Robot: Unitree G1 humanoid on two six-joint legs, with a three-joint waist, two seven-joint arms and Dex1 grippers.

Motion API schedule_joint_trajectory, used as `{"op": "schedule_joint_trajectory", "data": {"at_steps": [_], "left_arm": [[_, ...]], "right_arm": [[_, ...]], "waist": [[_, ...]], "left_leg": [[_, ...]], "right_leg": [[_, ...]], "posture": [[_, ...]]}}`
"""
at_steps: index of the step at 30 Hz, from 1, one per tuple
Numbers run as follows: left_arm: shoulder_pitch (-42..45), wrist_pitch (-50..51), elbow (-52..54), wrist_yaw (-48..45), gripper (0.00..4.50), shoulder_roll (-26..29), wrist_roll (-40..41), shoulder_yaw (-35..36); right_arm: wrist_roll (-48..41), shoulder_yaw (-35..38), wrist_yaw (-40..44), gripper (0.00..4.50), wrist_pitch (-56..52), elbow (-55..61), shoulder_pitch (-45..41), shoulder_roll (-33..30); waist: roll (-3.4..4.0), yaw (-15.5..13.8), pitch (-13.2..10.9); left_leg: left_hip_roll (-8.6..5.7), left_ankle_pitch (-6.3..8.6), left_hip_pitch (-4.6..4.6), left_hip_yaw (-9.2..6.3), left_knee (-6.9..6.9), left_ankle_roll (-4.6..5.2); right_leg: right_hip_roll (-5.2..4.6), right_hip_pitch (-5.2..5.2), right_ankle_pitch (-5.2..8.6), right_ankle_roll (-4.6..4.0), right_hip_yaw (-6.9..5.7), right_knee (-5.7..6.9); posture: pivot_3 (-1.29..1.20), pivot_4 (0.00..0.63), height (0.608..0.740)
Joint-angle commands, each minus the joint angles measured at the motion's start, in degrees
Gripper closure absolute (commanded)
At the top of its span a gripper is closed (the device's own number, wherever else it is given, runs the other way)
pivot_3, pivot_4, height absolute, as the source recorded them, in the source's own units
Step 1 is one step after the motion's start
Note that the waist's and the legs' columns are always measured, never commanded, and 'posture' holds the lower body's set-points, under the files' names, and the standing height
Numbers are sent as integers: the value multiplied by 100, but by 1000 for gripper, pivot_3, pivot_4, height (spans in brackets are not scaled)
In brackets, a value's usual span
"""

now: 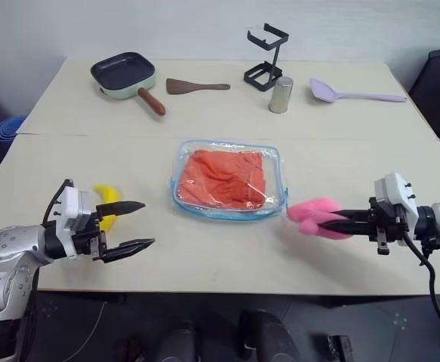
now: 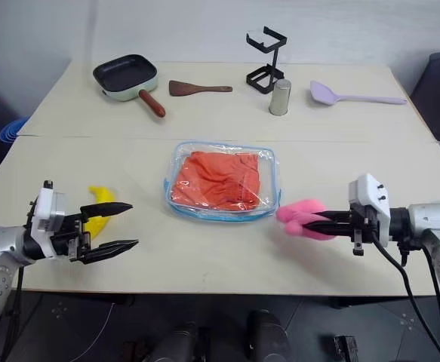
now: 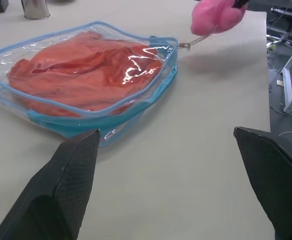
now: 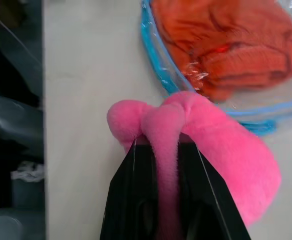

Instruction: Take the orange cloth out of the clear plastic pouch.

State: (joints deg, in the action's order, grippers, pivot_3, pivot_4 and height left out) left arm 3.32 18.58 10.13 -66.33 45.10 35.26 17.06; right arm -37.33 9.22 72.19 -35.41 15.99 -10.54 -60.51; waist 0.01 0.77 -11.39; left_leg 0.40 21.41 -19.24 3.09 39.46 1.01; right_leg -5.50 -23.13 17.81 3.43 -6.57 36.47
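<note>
Right jaws level, clamping pink plush (image 1: 319, 217)

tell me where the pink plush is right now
The pink plush is pinched in the right gripper, at the pouch's right corner near the table's front edge.

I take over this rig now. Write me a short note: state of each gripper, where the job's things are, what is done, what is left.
Left gripper: open, holding nothing, left of the pouch.
Right gripper: shut on the pink plush, at the pouch's right corner.
Orange cloth: inside the clear plastic pouch, flat on the table centre.
Done: nothing removed yet.
Left: open the pouch and pull the cloth out.
</note>
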Motion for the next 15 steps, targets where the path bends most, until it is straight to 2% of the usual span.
{"op": "schedule_joint_trajectory", "data": {"at_steps": [1,3,5,7,10,13,15], "left_arm": [[67,-112,-27,32,0,-42,-55,-33],[129,-107,-49,58,0,-94,-66,-118],[184,-109,-53,84,0,-145,-72,-186],[214,-103,-43,103,0,-171,-76,-211],[226,-96,-35,111,0,-186,-59,-204],[188,-107,-64,107,0,-181,-66,-192],[163,-101,-65,109,0,-179,-67,-195]], "right_arm": [[-487,-329,-603,4186,-1150,722,-123,115],[-478,-718,-1101,4186,-1227,841,-337,778],[5,-1099,-1474,4186,-898,718,-415,1275],[456,-1318,-1628,4186,-495,617,-390,1473],[702,-1479,-1572,3507,-33,538,-303,1689],[933,-1640,-1480,2387,436,586,-168,1799],[973,-1667,-1385,1829,616,692,-65,1813]], "waist": [[-2,-23,1],[-7,-45,4],[-3,-63,2],[-3,-74,2],[-5,-92,3],[-7,-81,4],[-7,-79,4]], "left_leg": [[0,0,-1,0,0,0],[0,1,-2,1,-3,-1],[-1,0,-2,1,-4,-2],[-3,0,-7,3,-8,-3],[-12,-1,-31,3,-8,0],[-13,-1,-31,3,-8,2],[-12,-1,-30,4,-8,2]], "right_leg": [[0,0,0,0,0,-2],[0,-2,0,0,0,-6],[1,-3,0,0,0,-6],[1,-11,0,0,1,-4],[-2,-32,-2,4,1,-1],[-1,-29,-4,7,0,-4],[0,-29,-4,7,-1,-3]], "posture": [[0,150,740],[0,150,740],[0,150,740],[0,150,740],[0,150,740],[0,150,740],[0,150,740]]}}
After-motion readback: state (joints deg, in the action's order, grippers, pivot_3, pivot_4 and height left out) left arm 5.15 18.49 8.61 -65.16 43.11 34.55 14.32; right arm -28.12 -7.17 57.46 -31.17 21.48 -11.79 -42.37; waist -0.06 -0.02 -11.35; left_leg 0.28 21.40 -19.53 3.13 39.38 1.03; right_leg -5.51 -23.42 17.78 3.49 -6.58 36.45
